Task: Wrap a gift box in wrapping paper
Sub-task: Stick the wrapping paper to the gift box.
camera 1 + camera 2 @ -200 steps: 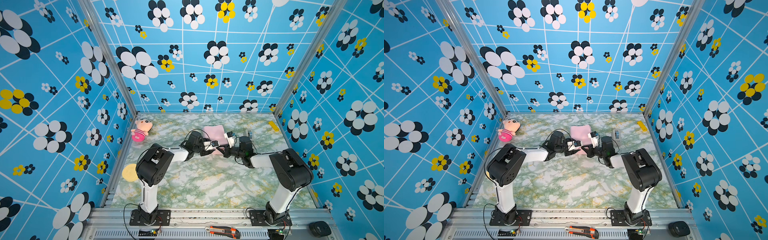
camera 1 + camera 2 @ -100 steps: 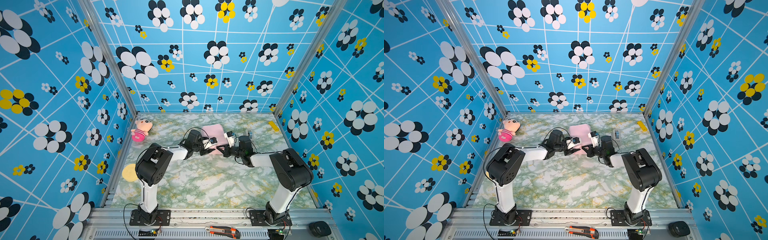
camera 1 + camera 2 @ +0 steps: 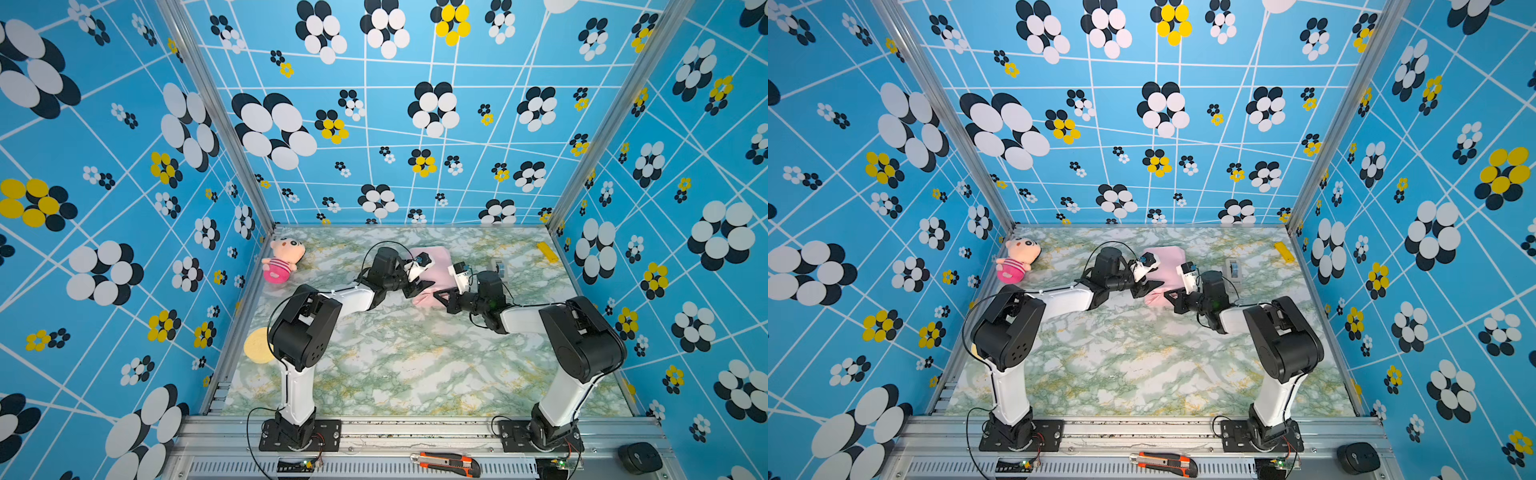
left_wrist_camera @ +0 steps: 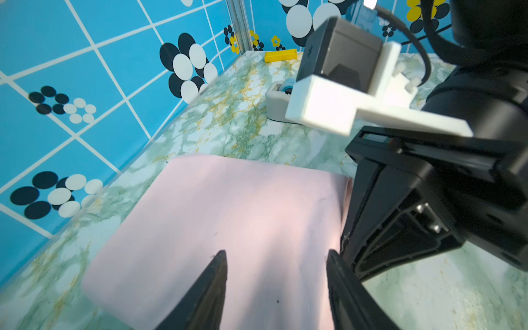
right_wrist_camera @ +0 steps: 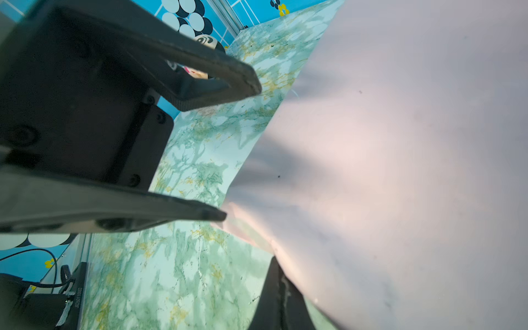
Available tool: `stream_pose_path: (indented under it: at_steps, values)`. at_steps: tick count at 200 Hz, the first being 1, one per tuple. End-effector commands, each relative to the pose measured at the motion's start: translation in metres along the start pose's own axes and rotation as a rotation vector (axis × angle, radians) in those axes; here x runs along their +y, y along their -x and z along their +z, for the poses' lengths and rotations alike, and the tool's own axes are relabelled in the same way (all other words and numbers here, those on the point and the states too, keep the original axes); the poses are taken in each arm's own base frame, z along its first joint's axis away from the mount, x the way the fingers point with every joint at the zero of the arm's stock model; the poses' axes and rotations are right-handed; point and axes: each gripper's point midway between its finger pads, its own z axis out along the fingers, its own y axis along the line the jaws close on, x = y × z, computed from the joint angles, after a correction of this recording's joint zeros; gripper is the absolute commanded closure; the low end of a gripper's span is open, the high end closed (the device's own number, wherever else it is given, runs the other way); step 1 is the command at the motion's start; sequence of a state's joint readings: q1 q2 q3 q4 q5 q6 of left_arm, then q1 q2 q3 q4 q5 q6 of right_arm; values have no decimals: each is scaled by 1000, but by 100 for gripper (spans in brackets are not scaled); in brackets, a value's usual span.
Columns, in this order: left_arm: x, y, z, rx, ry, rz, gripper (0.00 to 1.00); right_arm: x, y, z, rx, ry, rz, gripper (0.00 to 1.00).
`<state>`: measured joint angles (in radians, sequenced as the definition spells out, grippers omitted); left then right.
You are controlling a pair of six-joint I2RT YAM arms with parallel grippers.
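The wrapping paper [image 3: 434,259] lies pale pink side up at the middle back of the marble table, humped over something hidden; the gift box does not show. My left gripper [image 3: 420,287] is at the paper's left front. In the left wrist view it [image 4: 275,258] stands open, both fingers [image 4: 218,274] hovering over the pink sheet [image 4: 228,223]. My right gripper [image 3: 441,300] is at the paper's front right corner. In the right wrist view it [image 5: 277,281] is shut with the sheet's edge [image 5: 385,171] running into its tips. The open left gripper [image 5: 240,151] faces it there.
A grey tape dispenser [image 3: 500,266] stands just right of the paper. A yellow block [image 3: 547,251] lies by the right wall and a plush doll [image 3: 282,262] at the back left. A yellow disc [image 3: 255,345] sits by the left arm's base, and a utility knife [image 3: 446,462] lies on the front rail.
My left gripper has swung toward the back, over the pink paper, and its jaws stand slightly wider. The right gripper has stayed shut at the paper's corner.
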<state>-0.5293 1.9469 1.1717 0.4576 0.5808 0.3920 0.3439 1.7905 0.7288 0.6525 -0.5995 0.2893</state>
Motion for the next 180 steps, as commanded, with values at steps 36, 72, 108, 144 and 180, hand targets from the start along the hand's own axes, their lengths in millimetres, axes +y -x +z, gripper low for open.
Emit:
stream_pose_path:
  at_steps: [36, 72, 108, 144, 180]
  values:
    - [-10, 8, -2, -20, -90, -5, 32, 2, 16, -1, -25, -11, 2, 100]
    - [-5, -2, 4, 37, -83, -8, 34, 1, 14, -2, -18, -13, 0, 100]
    - [-2, -11, 11, 84, -79, -3, 38, 1, 14, -2, -18, -15, 1, 100]
    - [-5, -16, 14, 100, -93, -2, 37, 0, 15, -2, -19, -22, 1, 100]
    - [-2, -23, 18, 133, -69, 9, 39, 0, 16, -2, -22, -22, 3, 100]
